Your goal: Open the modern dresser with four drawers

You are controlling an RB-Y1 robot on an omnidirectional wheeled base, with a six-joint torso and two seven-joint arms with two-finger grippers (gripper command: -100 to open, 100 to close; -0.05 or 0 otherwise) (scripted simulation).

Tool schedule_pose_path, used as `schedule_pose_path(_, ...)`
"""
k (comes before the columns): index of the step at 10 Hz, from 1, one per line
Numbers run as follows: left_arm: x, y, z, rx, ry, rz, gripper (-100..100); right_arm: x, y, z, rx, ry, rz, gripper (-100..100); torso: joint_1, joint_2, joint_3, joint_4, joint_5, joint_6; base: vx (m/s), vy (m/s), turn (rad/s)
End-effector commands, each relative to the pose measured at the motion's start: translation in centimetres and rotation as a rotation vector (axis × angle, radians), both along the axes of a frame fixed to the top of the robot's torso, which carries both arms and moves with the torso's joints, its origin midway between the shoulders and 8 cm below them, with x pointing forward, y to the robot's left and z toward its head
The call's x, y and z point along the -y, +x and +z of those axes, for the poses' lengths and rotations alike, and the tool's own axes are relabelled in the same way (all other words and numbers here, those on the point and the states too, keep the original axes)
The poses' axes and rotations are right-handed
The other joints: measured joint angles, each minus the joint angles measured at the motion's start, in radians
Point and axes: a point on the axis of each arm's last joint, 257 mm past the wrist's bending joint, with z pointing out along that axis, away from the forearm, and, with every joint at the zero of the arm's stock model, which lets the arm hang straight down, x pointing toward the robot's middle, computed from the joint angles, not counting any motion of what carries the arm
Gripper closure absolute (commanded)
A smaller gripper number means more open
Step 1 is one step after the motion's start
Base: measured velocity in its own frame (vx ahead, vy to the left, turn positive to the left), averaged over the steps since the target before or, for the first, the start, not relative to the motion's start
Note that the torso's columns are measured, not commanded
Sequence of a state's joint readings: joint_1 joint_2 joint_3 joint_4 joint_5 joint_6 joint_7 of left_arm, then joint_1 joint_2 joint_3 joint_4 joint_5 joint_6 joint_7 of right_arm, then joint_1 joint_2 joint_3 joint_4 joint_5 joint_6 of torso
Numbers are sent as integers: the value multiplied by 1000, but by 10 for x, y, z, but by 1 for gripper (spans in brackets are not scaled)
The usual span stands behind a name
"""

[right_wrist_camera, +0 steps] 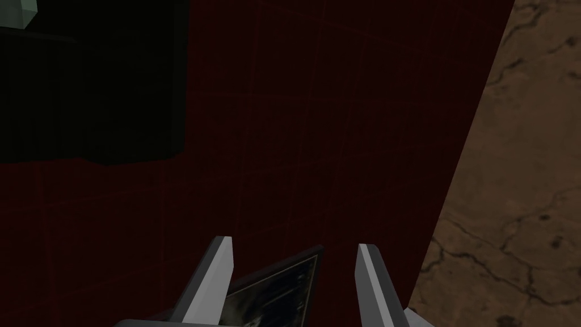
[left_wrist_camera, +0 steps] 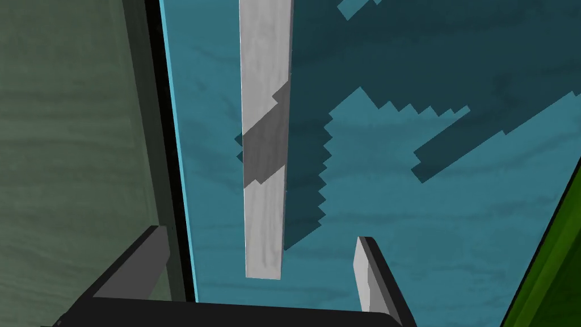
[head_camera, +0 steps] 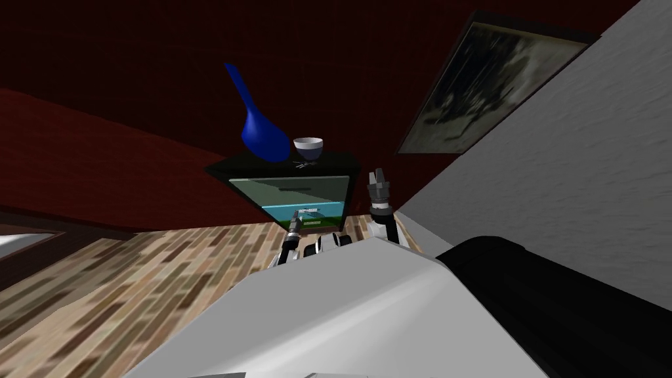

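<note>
Left pincer point(left_wrist_camera: 261, 234): spread wide, gripping nothing; pointed straight at a drawer front, blades on either side of the handle's end without touching it.
Handle: light grey straight bar point(left_wrist_camera: 264, 170) with a faint wood grain, running away from the pincer's body along the drawer front; the near end between the two blades, about as close to the shadowed blade point(left_wrist_camera: 148, 255) as to the lit one point(left_wrist_camera: 366, 272); partly crossed by a dark shadow.
Teal drawer front point(left_wrist_camera: 425, 227): directly ahead of the left pincer, carrying the bar; jagged shadows across it; whether pulled out at all, unclear.
Grey-green drawer front point(left_wrist_camera: 68, 142): just beyond the shadowed blade, parted from the teal one by a thin black gap.
Green drawer front point(left_wrist_camera: 556, 267): past the lit blade, on the far side of the teal front.
Dresser: black-framed cabinet point(head_camera: 338, 160) with coloured drawer fronts, immediately in front of the left pincer point(head_camera: 296, 220) in the head view, against a dark red wall.
On the dresser top: tall deep blue long-necked vase point(head_camera: 262, 134) and small white footed bowl point(head_camera: 308, 147), side by side, above and beyond the left pincer.
Right pincer point(head_camera: 377, 176): raised beside the dresser's right edge, touching nothing; blades apart and empty in the right wrist view point(right_wrist_camera: 295, 243).
Floor: brown and beige wood-pattern planks point(head_camera: 164, 275), below both pincers.
</note>
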State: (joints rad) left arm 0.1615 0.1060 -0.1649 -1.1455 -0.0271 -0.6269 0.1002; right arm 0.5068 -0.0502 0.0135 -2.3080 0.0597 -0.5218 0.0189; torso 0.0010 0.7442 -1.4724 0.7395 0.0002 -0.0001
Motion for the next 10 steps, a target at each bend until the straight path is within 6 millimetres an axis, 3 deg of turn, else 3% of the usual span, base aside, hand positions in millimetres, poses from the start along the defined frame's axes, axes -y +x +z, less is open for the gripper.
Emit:
schedule_pose_path(1, 0, 5, 3, 2, 0, 1, -100, 0, 0, 0, 0, 0, 0, 0, 0, -1, 0, 0, 0, 0, 54, -1, -4)
schedule_pose_path(2, 0, 6, 3, 1, 1, 1, 100, 0, 0, 0, 0, 0, 0, 0, 0, -2, -1, 0, 0, 0, 9, 0, 1)
schedule_pose_path(10, 3, -4, 2, -15, 2, -16, 100, 0, 0, 0, 0, 0, 0, 0, -3, -5, -4, 1, -2, -1, -160, 20, 20)
